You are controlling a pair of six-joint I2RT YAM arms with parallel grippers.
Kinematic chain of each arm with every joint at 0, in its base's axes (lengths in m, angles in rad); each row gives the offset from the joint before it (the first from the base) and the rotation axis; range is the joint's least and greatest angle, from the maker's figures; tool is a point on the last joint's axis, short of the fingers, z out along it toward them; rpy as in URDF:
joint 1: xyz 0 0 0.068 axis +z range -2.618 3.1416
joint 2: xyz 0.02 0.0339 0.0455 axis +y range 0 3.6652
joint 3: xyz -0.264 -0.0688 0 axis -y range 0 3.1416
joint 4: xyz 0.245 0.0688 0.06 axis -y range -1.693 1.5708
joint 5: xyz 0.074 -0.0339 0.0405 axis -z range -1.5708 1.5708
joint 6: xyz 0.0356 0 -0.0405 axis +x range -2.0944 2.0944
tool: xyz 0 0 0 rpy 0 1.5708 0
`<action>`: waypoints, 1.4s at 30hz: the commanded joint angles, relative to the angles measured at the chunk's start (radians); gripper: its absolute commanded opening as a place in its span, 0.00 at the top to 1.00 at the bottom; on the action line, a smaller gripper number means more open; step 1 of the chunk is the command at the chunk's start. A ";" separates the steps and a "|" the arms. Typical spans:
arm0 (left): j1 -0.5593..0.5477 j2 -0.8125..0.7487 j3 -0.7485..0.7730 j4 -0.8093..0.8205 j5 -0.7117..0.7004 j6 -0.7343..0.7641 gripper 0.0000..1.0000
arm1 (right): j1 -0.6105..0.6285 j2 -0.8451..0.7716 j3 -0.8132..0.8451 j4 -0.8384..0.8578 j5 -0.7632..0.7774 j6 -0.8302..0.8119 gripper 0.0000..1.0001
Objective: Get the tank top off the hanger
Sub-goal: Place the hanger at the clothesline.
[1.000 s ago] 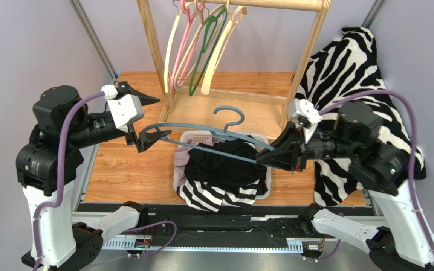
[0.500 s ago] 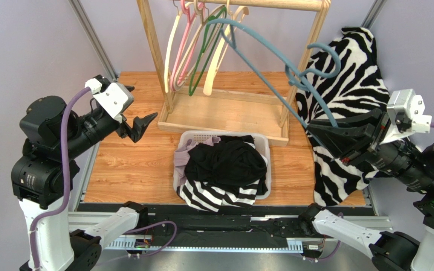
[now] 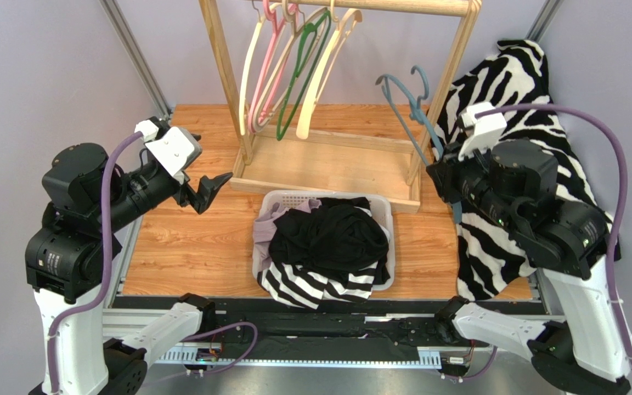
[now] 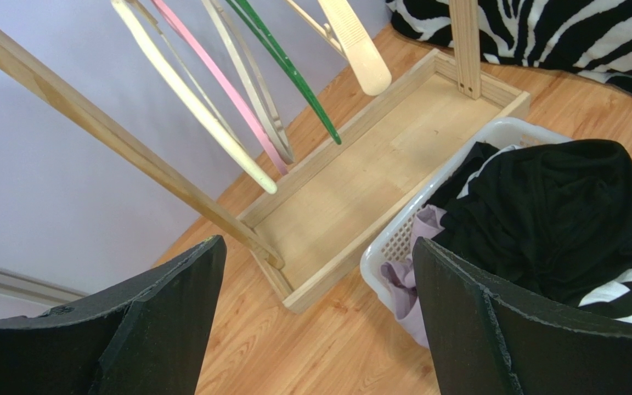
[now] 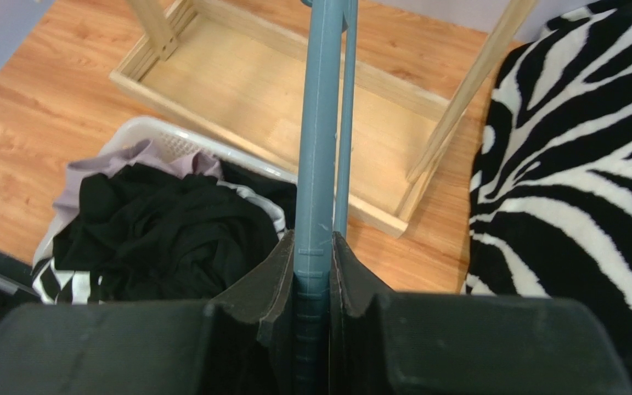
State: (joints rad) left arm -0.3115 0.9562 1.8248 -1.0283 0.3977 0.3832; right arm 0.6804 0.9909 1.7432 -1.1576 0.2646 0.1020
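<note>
Tank top [image 3: 327, 234] off, in basket [image 3: 290, 197]. My right claw [image 5: 315, 243] pinches bare hanger [image 5: 321, 123]; left claw [image 4: 315, 255] agape, empty. Next, likely: hook hanger onto rack [image 3: 229, 82].

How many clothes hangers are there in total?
6. Five hang bunched on the wooden rack's rail: cream, pink, tan, green, wide cream. The blue hanger is clamped in the right gripper. Overlap may hide another.

Colours noted: hanger [image 5: 321, 123] dusty blue; tank top [image 3: 332, 234] plain black; laundry basket [image 3: 290, 200] white. Beneath it: striped garment [image 3: 307, 288], black and white, and lilac garment [image 4: 400, 276]. Blanket [image 3: 517, 90] zebra print, black on white. Rack hangers: cream hanger [image 4: 208, 113], pink hanger [image 4: 220, 82], green hanger [image 4: 288, 74]. Table [image 3: 187, 247] orange-brown wood grain.
</note>
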 commanded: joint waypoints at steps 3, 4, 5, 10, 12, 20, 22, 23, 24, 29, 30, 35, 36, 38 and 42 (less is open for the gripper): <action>0.006 -0.008 -0.012 0.013 0.018 -0.009 0.09 | 0.002 0.182 0.296 0.022 0.151 -0.011 1.00; 0.005 -0.008 -0.012 0.014 0.018 -0.009 0.09 | 0.002 0.211 0.333 0.018 0.157 -0.016 1.00; 0.005 -0.010 -0.015 0.016 0.018 -0.009 0.09 | -0.002 0.271 0.363 0.010 0.160 -0.022 1.00; 0.006 -0.010 -0.035 0.011 0.013 -0.007 0.09 | -0.030 0.399 0.522 0.003 0.139 -0.028 1.00; 0.006 -0.013 -0.038 0.013 0.012 -0.004 0.09 | -0.050 0.446 0.559 -0.004 0.124 -0.024 1.00; 0.005 -0.010 -0.036 0.011 0.018 -0.003 0.09 | -0.143 0.568 0.697 0.013 0.032 -0.004 1.00; 0.006 -0.011 -0.033 0.010 0.015 0.000 0.09 | -0.194 0.594 0.700 0.019 -0.001 0.010 1.00; 0.005 -0.011 -0.033 0.008 0.009 0.000 0.09 | -0.209 0.603 0.700 0.027 -0.027 0.021 1.00; 0.006 -0.013 -0.032 0.008 0.007 0.002 0.09 | -0.235 0.611 0.705 0.033 -0.039 0.024 1.00; 0.006 -0.013 -0.035 0.008 0.004 0.003 0.09 | -0.278 0.678 0.734 0.035 -0.108 0.051 1.00; 0.006 -0.013 -0.035 0.007 0.004 0.002 0.09 | -0.278 0.684 0.728 0.035 -0.108 0.051 1.00; 0.005 -0.010 -0.036 0.008 0.004 0.003 0.09 | -0.297 0.710 0.731 0.041 -0.125 0.051 1.00; 0.005 -0.010 -0.036 0.007 0.004 0.003 0.09 | -0.320 0.724 0.739 0.039 -0.139 0.064 1.00; 0.005 -0.008 -0.030 0.007 0.007 0.000 0.09 | -0.347 0.745 0.763 0.044 -0.177 0.076 1.00; 0.005 -0.008 -0.021 0.004 0.006 0.000 0.09 | -0.363 0.793 0.774 0.064 -0.205 0.084 1.00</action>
State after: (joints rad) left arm -0.3115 0.9497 1.7813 -1.0283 0.4019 0.3840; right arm 0.3466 1.7382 2.4775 -1.1679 0.0967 0.1478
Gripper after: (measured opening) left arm 0.916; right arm 0.158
